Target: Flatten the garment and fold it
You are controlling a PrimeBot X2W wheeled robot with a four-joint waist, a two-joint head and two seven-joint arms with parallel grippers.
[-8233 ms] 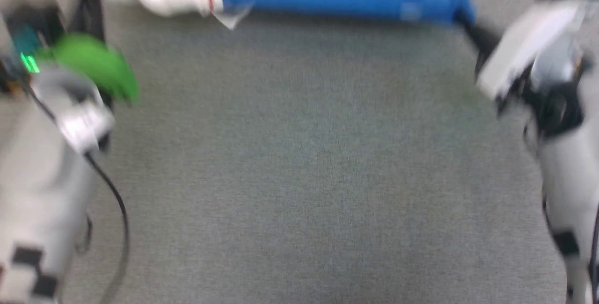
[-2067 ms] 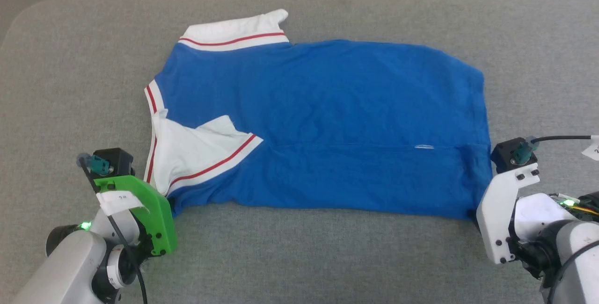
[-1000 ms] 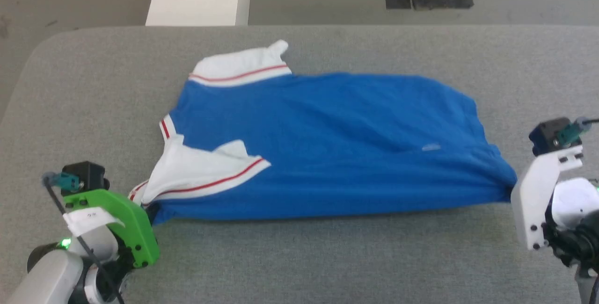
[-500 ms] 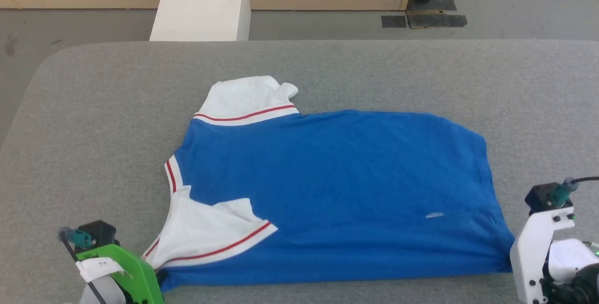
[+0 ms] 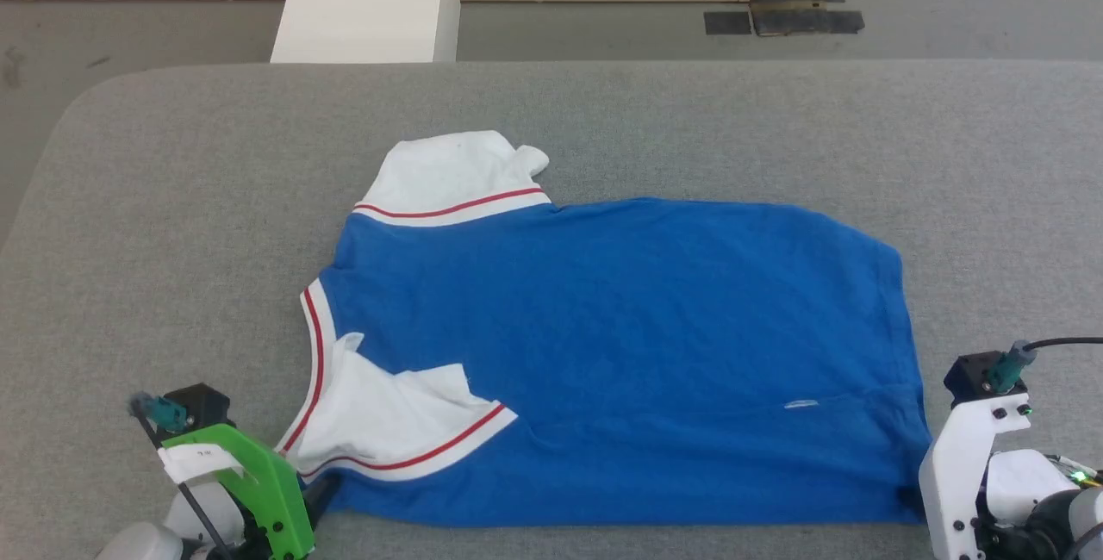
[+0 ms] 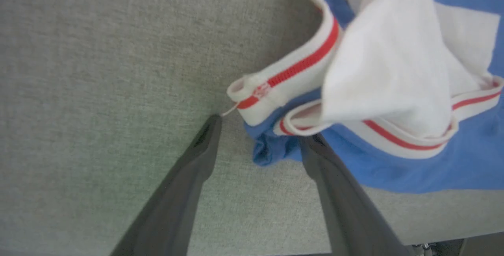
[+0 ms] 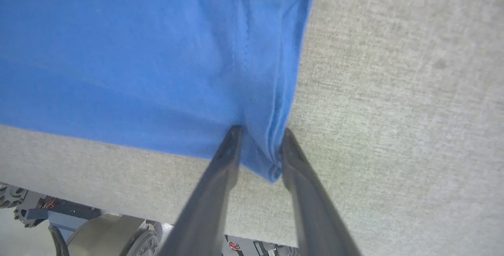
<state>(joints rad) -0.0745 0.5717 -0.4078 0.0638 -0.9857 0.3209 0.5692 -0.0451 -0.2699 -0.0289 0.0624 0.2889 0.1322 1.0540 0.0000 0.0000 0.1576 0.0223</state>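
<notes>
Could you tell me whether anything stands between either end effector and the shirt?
Nothing visible does. The left end effector stands open at the striped corner of the shirt, and the right end effector straddles its hem corner on the table.

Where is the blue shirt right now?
The shirt lies spread on the grey table, mid head view near the front edge, its collar end by the left gripper and its hem corner between the fingers of the right gripper.

Head view high overhead, wrist views close, sharing garment (image 5: 620, 353) corners
</notes>
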